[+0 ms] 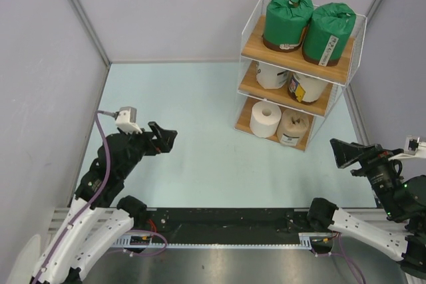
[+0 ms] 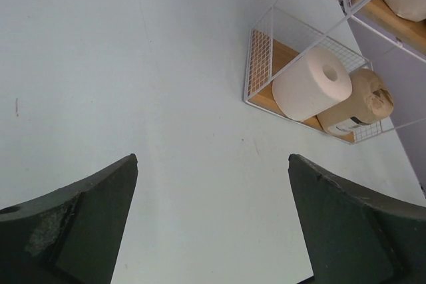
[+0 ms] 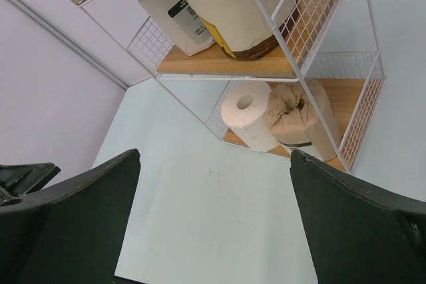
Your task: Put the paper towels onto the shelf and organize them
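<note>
- All six paper towels (image 1: 287, 21) stand on the shelf (image 1: 253, 43), two per tier, so the sorting looks finished.
- Left tool (image 1: 165, 139) and right tool (image 1: 343, 154) hang wide open and empty, well apart from the shelf, likely to avoid nudging it.

Pale green table (image 1: 200, 131) enclosed by plain grey walls (image 1: 40, 64), a black strip (image 1: 226, 216) along its near edge

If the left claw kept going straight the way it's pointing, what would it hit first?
Likely bare table; farther on, slightly right, the white roll on the shelf's bottom board. Depth is unclear.
</note>
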